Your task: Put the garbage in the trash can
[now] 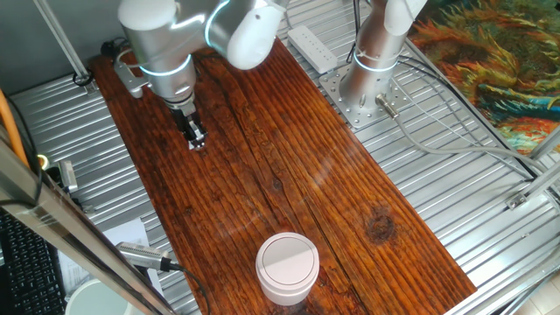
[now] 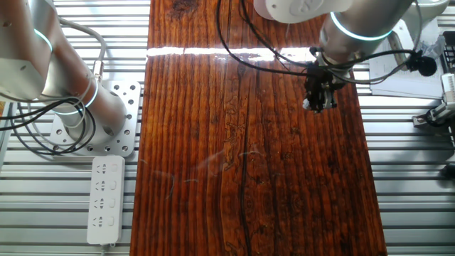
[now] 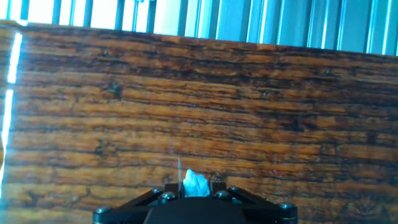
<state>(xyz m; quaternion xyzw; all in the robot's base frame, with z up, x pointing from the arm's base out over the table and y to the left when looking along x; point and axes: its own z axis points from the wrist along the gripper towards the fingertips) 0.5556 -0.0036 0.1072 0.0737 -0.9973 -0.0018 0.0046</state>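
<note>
The garbage [image 3: 195, 185] is a tiny white crumpled scrap pinched between my gripper's jaws at the bottom of the hand view. My gripper [image 1: 197, 138] is shut on it, held clear above the wooden table near its far left part in one fixed view. In the other fixed view the gripper [image 2: 318, 103] is near the table's right edge, with a white bit at its tip. The trash can [image 1: 287, 268], white with a round flat pale lid, stands at the table's near end, well away from the gripper. It is out of the other fixed view and the hand view.
The wooden tabletop [image 1: 289, 166] lies on a metal slatted frame. A second arm's base [image 1: 372, 66] stands at the back right, with a white power strip [image 1: 312, 48] beside it. Cables [image 2: 28, 135] run over the frame.
</note>
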